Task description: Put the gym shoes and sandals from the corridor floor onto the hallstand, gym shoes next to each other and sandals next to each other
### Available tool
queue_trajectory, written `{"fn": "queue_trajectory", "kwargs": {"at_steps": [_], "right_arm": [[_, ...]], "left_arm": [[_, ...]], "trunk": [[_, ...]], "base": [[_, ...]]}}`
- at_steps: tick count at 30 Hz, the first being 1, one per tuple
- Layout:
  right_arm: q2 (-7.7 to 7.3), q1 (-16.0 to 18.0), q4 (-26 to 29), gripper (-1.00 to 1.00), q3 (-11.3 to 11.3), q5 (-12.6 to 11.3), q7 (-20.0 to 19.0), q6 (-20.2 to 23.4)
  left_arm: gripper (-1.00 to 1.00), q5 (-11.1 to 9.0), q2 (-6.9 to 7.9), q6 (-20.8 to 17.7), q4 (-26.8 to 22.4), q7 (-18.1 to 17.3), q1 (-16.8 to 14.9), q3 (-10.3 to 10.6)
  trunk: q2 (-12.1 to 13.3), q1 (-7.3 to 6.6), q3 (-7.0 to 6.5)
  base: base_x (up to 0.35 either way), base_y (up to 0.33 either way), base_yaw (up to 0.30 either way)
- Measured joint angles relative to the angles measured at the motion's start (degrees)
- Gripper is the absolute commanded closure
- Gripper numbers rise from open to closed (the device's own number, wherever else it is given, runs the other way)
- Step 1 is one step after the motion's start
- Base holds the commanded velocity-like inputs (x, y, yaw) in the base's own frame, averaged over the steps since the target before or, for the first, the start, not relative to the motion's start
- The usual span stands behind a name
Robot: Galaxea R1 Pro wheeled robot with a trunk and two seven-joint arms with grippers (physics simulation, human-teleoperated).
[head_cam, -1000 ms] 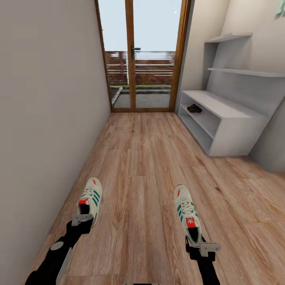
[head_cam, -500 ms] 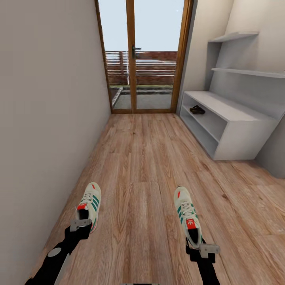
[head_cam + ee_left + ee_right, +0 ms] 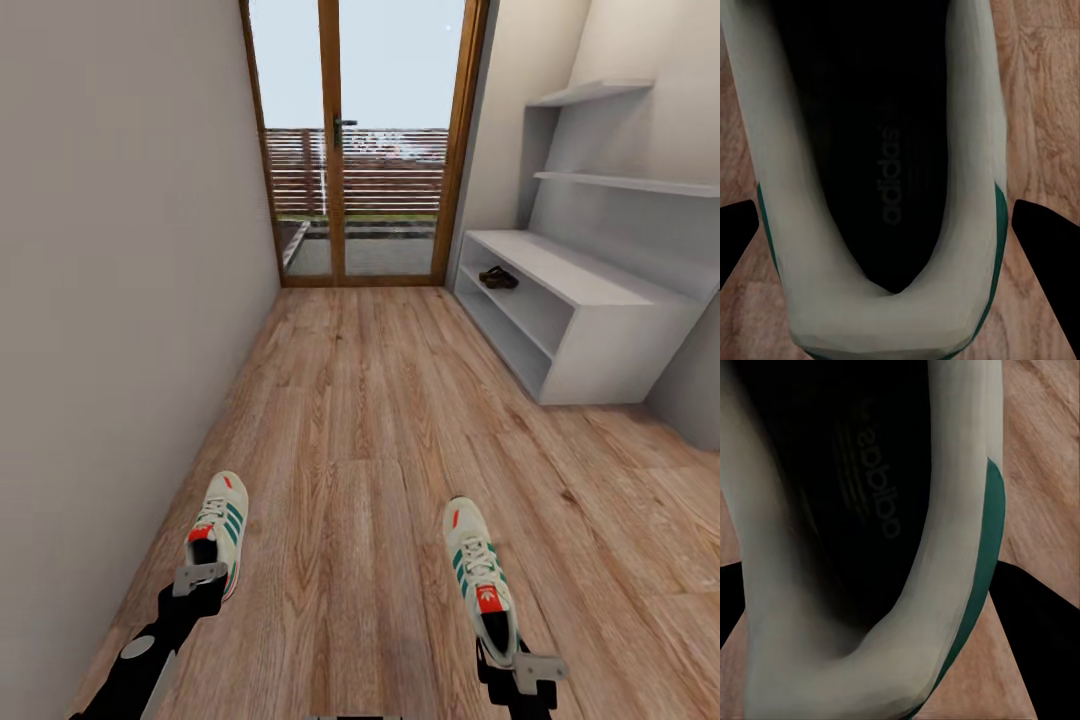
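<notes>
At the heel of each gym shoe, a gripper: left gripper [image 3: 201, 578] clamped on the heel of the left gym shoe [image 3: 217, 530], right gripper [image 3: 532, 667] clamped on the heel of the right gym shoe [image 3: 478, 575]. Both shoes held toe-forward, pointing down the corridor, over the corridor floor [image 3: 370, 430]; whether the soles touch the planks, cannot tell.

Left wrist view: dark fingers [image 3: 1048, 247] flank the white heel collar [image 3: 881, 315], black insole with lettering visible inside. Right wrist view: same arrangement, green trim [image 3: 986, 555] on the shoe's side, dark finger [image 3: 1039, 622] beside it.

Further out, right side of corridor: hallstand [image 3: 590, 340], light grey, two stepped wall shelves above. A pair of dark-brown sandals [image 3: 497, 277] lies on its upper open shelf. Corridor ends at a wood-framed glass door [image 3: 360, 140].
</notes>
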State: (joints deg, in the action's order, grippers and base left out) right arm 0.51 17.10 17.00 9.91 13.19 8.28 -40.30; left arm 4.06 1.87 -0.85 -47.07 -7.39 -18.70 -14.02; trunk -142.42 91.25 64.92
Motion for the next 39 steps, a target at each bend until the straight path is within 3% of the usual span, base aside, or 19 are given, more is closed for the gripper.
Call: {"fn": "queue_trajectory", "kwargs": {"at_steps": [10,39], "right_arm": [[0.03,0.0,-1.4,1.00,0.0,0.0,0.0,0.0],[0.03,0.0,-1.5,1.00,-0.1,0.1,-0.1,0.0]], "left_arm": [[1.00,0.0,0.01,0.1,-0.1,-0.1,0.0,0.2],[1.00,0.0,0.10,0.1,-0.1,-0.1,0.0,0.2]], "trunk": [[0.0,-0.02,0.00],[0.0,-0.04,-0.37]], "base": [[0.062,0.000,0.000],[0.330,0.000,0.000]]}}
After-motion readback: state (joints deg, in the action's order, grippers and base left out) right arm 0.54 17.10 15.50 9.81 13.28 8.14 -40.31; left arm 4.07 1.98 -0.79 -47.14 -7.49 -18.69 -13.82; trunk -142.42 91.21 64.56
